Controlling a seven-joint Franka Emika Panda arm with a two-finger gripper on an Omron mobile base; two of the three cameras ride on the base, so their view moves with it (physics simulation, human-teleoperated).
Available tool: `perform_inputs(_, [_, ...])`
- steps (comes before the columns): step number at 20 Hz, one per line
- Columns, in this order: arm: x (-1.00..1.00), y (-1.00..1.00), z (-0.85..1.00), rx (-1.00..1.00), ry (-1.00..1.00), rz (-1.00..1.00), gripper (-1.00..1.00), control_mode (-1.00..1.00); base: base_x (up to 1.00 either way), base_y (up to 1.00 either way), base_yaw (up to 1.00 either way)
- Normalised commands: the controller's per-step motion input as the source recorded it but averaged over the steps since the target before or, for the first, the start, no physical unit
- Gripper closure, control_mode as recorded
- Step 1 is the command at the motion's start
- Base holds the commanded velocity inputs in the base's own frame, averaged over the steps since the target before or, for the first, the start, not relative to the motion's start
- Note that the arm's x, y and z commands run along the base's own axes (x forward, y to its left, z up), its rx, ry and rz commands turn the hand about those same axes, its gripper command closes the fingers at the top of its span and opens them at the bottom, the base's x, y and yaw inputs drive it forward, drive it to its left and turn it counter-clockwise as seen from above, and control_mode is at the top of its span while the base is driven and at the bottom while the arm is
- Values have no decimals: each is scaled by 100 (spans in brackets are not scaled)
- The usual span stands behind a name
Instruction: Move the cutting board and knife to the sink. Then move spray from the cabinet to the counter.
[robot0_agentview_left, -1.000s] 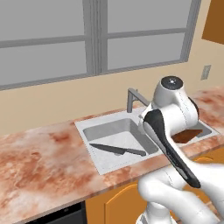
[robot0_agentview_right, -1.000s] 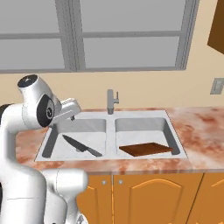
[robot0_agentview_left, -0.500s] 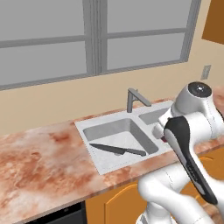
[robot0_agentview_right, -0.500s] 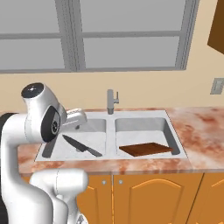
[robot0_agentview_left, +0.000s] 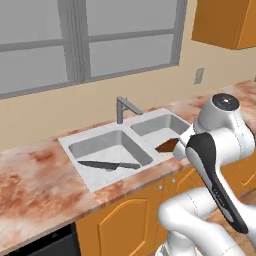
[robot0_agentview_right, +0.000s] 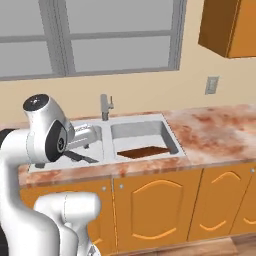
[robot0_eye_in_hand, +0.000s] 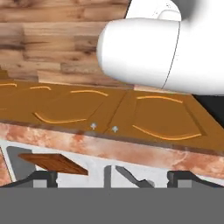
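While the arm is folded back over the base, the knife (robot0_agentview_left: 109, 165) lies flat on the floor of the sink's (robot0_agentview_left: 75, 141) left basin, dark blade toward the left, grey handle toward the divider. The cutting board (robot0_agentview_right: 142, 151) rests in the right basin, leaning at a slant with one edge raised against the basin wall; in the hand view it (robot0_eye_in_hand: 53, 162) shows as a reddish-brown slab inside the pale basin. Faucet (robot0_agentview_right: 104, 106) stands upright behind the divider. The tabletop (robot0_agentview_right: 217, 134) runs right of the sink over orange arched cabinet fronts (robot0_agentview_right: 152, 209). An orange wall cabinet (robot0_agentview_right: 228, 27) hangs upper right. Jaws: two dark tips (robot0_eye_in_hand: 39, 178) sit wide apart, released, nothing between them.
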Motion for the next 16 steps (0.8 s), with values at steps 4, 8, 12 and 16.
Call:
perform_inputs(4, [0, 0, 0, 0, 0, 0, -100, 100, -2, -78, -70])
perform_inputs(8, [0, 0, 0, 0, 0, 0, -100, 100, 0, -68, -75])
perform_inputs(12, [0, 0, 0, 0, 0, 0, -100, 100, 0, -55, -80])
perform_inputs(16, [0, 0, 0, 0, 0, 0, -100, 100, 0, -48, -81])
